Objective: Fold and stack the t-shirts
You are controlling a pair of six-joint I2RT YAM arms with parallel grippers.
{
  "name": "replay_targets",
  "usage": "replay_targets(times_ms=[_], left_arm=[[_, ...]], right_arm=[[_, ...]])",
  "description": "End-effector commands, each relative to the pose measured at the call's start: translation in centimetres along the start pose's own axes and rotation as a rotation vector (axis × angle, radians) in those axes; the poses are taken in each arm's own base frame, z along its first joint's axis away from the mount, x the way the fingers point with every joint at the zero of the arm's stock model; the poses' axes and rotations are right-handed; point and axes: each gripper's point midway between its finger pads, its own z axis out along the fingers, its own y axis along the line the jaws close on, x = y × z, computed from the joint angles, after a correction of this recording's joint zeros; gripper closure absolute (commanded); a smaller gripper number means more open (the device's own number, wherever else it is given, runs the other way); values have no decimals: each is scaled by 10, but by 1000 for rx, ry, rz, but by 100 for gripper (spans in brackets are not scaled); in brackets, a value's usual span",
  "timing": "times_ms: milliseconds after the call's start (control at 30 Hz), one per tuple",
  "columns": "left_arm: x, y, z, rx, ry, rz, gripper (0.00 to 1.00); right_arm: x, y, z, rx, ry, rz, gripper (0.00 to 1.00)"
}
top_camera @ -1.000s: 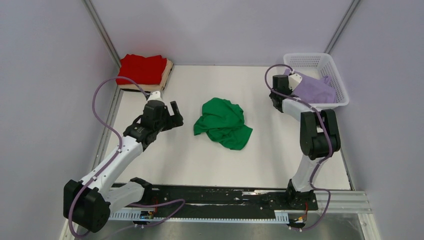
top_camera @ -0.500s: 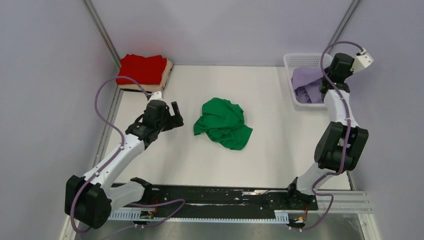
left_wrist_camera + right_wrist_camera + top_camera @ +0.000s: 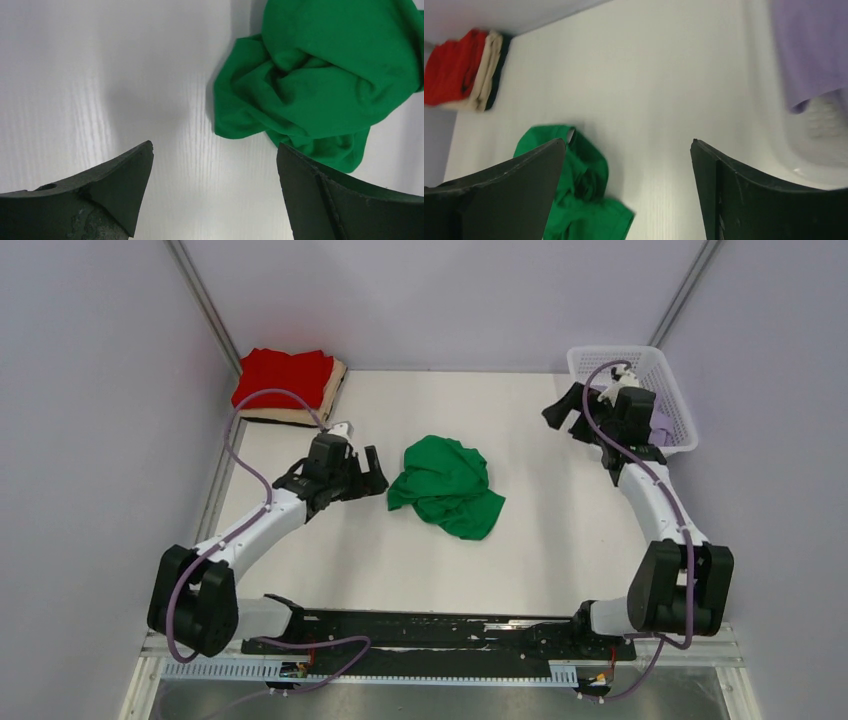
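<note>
A bright green t-shirt (image 3: pixel 446 486) lies crumpled in a loose heap at the middle of the white tabletop (image 3: pixel 560 530). In the far left corner, a red t-shirt (image 3: pixel 286 378) sits neatly folded on top of a folded tan t-shirt (image 3: pixel 486 70). A pale lavender t-shirt (image 3: pixel 811 45) lies bunched in a white lattice basket (image 3: pixel 640 360) at the far right. The left gripper (image 3: pixel 376 468) is spread wide and empty, just left of the green shirt. The right gripper (image 3: pixel 566 418) is released and empty, beside the basket.

We are holding our left arm stretched forward, left gripper (image 3: pixel 372 469) gaping wide, empty, right arm standing extended far forward, right gripper (image 3: pixel 564 411) pointing leftward, jaws apart, empty.
</note>
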Motion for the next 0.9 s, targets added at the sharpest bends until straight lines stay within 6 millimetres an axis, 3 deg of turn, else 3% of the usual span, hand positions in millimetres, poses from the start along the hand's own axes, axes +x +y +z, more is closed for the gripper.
replay_targets(times_ms=[0, 133, 200, 400, 467, 567, 600, 733, 800, 833, 867], left_arm=[[13, -28, 17, 164, 67, 47, 0], [37, -25, 40, 176, 156, 47, 2], [44, -23, 53, 174, 187, 37, 5], [55, -29, 82, 206, 228, -4, 11], [60, -32, 89, 220, 251, -14, 15], [62, -43, 100, 259, 264, -27, 28], [65, -48, 101, 282, 279, -36, 31], [62, -72, 103, 326, 275, -15, 55], [51, -82, 100, 341, 249, -7, 75], [44, -86, 98, 346, 231, -4, 93], [30, -90, 94, 343, 188, 1, 99]], right_arm=[[72, 75, -38, -493, 195, -98, 5], [140, 111, -47, -647, 357, -214, 7], [158, 121, -41, -665, 406, -231, 9], [189, 134, 5, -580, 477, -247, 17], [199, 138, 16, -562, 511, -223, 36], [197, 146, 19, -555, 502, -186, 79], [190, 148, 18, -549, 477, -179, 85], [163, 156, 2, -539, 393, -173, 94], [151, 160, -10, -542, 358, -174, 95], [145, 161, -17, -543, 343, -174, 95], [140, 162, -24, -545, 331, -176, 95]])
